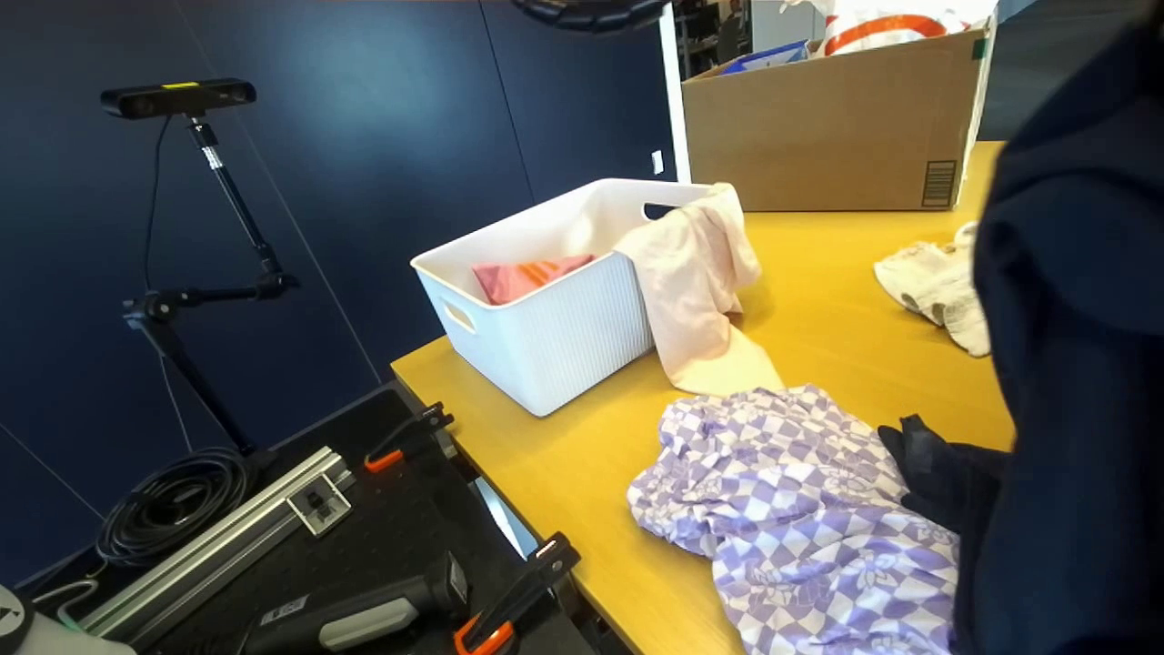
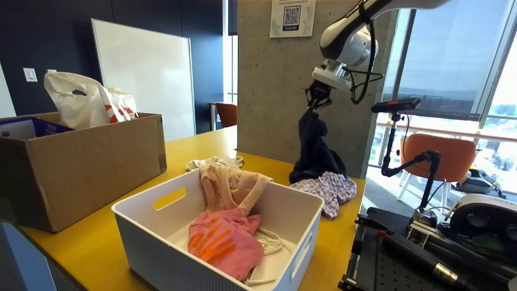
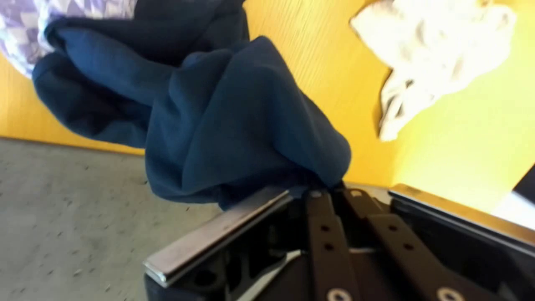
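Clearly, the Robotiq gripper (image 3: 335, 193) was clamped on the top of a navy garment (image 2: 313, 143), which hung down with its lower folds bunched on the yellow table (image 1: 818, 309), partly overlapping a purple-and-white checkered garment (image 1: 809, 537). A crumpled cream garment (image 3: 443, 46) lay near them. A peach garment (image 1: 688, 273) draped over the rim of a ribbed white bin (image 1: 577, 341), inside which lay a pink garment with orange patches (image 2: 244, 240).

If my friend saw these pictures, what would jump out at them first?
Probably the gripper, pinching a dark blue cloth that hangs down to the yellow table. Next, the purple-and-white checked cloth, lying at its lower end. Then maybe the bright pink cloth, because it sits inside the plain white bin on the same table.
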`<state>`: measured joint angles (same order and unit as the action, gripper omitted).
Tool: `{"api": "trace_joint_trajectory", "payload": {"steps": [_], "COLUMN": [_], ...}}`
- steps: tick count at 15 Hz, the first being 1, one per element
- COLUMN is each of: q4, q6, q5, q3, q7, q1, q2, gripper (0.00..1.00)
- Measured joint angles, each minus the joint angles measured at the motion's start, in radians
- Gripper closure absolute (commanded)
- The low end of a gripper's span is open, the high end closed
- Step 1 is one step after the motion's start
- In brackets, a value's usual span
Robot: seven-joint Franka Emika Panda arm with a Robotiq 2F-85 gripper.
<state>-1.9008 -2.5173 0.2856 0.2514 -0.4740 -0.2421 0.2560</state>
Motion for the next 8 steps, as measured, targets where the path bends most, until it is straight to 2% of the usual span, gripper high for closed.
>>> {"api": "trace_joint_trajectory", "payload": {"steps": [2, 3, 5, 8], "q4": [-0.04, -0.064, -0.107, -0.133], "q6": [0.056, 0.091, 0.169, 0.299], "q5": [0.0, 0.0, 0.016, 0.037], "q3": [-0.032, -0.041, -0.046, -0.039], "q7": [0.027, 0.05, 0.136, 0.305], "q1": [0.037, 0.045, 0.036, -0.023], "q2": [-0.022, -0.033, -0.043, -0.023], "gripper": [0.99, 0.79, 0.64, 0.42]}}
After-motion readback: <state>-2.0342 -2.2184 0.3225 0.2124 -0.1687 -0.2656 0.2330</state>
